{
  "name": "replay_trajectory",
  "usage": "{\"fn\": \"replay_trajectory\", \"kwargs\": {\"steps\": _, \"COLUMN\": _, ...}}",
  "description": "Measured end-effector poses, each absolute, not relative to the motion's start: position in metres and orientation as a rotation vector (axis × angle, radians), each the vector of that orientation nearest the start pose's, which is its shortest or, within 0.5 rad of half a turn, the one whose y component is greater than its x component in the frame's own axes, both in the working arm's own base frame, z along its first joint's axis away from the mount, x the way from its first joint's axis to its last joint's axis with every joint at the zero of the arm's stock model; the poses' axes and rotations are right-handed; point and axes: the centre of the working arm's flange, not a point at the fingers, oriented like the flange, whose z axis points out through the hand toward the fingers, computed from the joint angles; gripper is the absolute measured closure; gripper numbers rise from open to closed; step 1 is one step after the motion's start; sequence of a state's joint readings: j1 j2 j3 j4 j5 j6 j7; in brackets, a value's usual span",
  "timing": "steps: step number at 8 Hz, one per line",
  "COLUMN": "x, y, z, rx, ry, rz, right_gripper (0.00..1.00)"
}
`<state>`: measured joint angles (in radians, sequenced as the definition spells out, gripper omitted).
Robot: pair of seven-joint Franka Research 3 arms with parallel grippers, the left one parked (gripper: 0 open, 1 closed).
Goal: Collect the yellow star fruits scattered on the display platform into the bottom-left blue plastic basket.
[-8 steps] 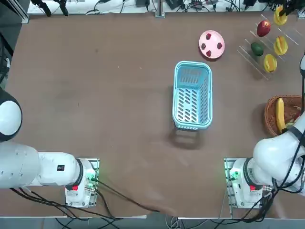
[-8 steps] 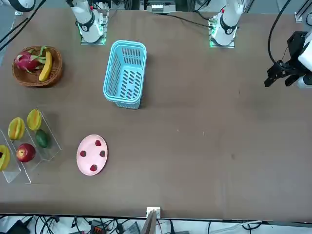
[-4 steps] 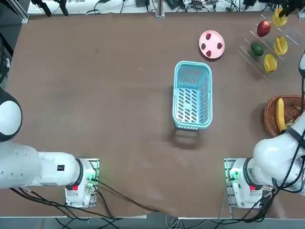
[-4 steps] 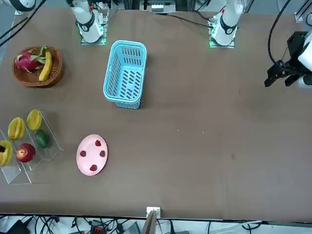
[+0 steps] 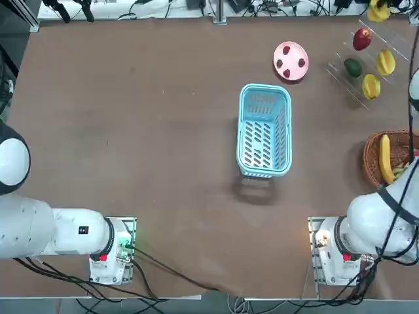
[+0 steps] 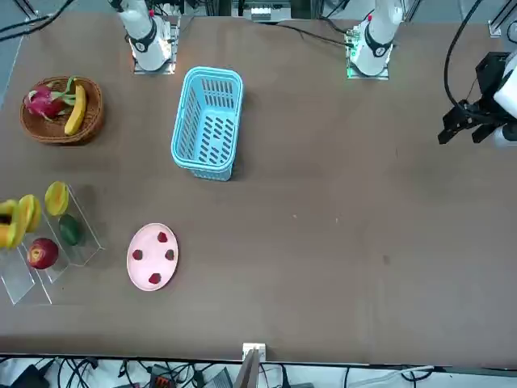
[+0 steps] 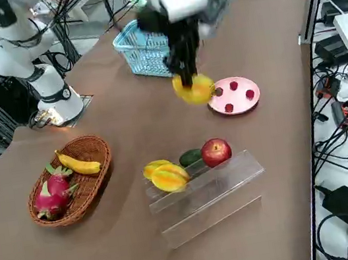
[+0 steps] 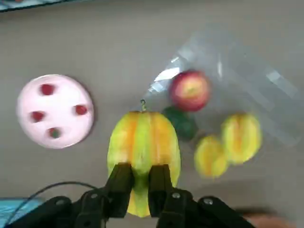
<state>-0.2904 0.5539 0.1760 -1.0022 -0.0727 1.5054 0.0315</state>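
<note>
My right gripper [image 7: 185, 68] hangs above the table between the pink plate and the display platform [image 7: 204, 191], shut on a yellow star fruit [image 7: 194, 90]. In the wrist view the fingers [image 8: 119, 180] pinch the end of that star fruit [image 8: 142, 147], which hangs clear of the stand. Two more star fruits [image 7: 157, 167] [image 7: 170, 177] lie on the clear stand's low ledge, also seen from above as star fruits [image 5: 385, 62] [image 5: 371, 86]. The blue plastic basket [image 5: 264, 131] stands mid-table, with nothing in it.
A red apple [image 7: 216, 151] and a green fruit [image 7: 190, 157] share the stand. A pink plate [image 7: 235, 96] with small red fruits lies beyond it. A wicker basket [image 7: 69, 181] with a banana and a dragon fruit sits near the arm's base.
The gripper has risen with the star fruit, lifting it off the stand beside the apple. Everything else stays put.
</note>
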Motion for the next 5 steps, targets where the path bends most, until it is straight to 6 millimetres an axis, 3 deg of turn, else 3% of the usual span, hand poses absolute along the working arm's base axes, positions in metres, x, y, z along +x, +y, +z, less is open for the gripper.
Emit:
{"fn": "replay_trajectory", "kwargs": {"steps": 2, "x": 0.678, "y": 0.003, "z": 0.53, "rx": -3.117, "ry": 0.413, "rz": 0.151, "right_gripper": 0.77}}
{"fn": "replay_trajectory", "kwargs": {"steps": 4, "x": 0.635, "y": 0.121, "z": 0.515, "rx": -3.127, "ry": 0.517, "rz": 0.192, "right_gripper": 0.77}}
{"fn": "replay_trajectory", "kwargs": {"steps": 5, "x": 0.604, "y": 0.165, "z": 0.509, "rx": -3.095, "ry": 0.554, "rz": 0.216, "right_gripper": 0.77}}
